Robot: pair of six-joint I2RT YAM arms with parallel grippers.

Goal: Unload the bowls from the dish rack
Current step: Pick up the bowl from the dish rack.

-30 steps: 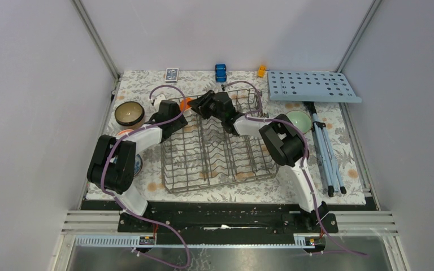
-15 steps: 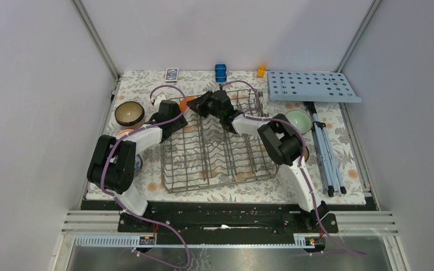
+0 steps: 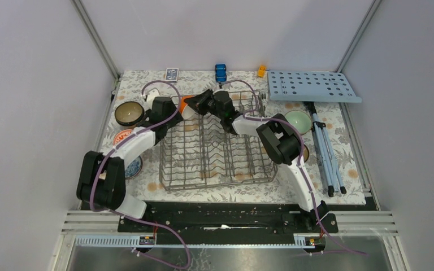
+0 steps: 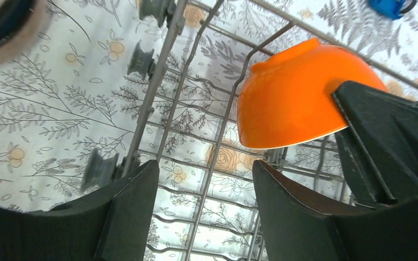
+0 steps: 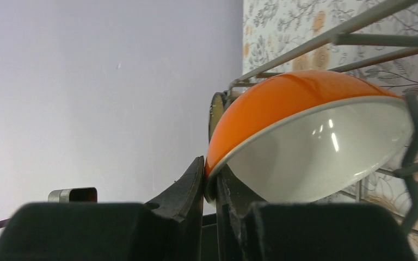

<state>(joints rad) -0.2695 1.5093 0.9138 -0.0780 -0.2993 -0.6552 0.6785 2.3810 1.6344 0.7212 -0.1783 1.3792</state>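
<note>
An orange bowl (image 3: pixel 185 105) with a white inside (image 5: pixel 315 152) stands tilted at the far left corner of the grey wire dish rack (image 3: pixel 215 152). My right gripper (image 5: pixel 211 182) is shut on its rim, one finger inside and one outside; from above it sits at the bowl's right side (image 3: pixel 195 104). My left gripper (image 4: pixel 206 179) hangs open over the rack's left edge (image 4: pixel 158 87), just short of the orange bowl (image 4: pixel 291 103), with nothing between its fingers. From above the left gripper (image 3: pixel 168 110) is left of the bowl.
A brown bowl (image 3: pixel 129 113), a red-and-white bowl (image 3: pixel 124 135) and a blue-and-white bowl (image 3: pixel 133 167) sit left of the rack. A pale green bowl (image 3: pixel 298 119) sits right of it. Light-blue perforated board (image 3: pixel 313 86), blue toy (image 3: pixel 220 72) and card box (image 3: pixel 171 74) lie behind, folded stand to the right.
My right gripper has closed on the orange bowl's rim. The left arm has swung its elbow nearer and its wrist farther back and left, beside the bowl.
</note>
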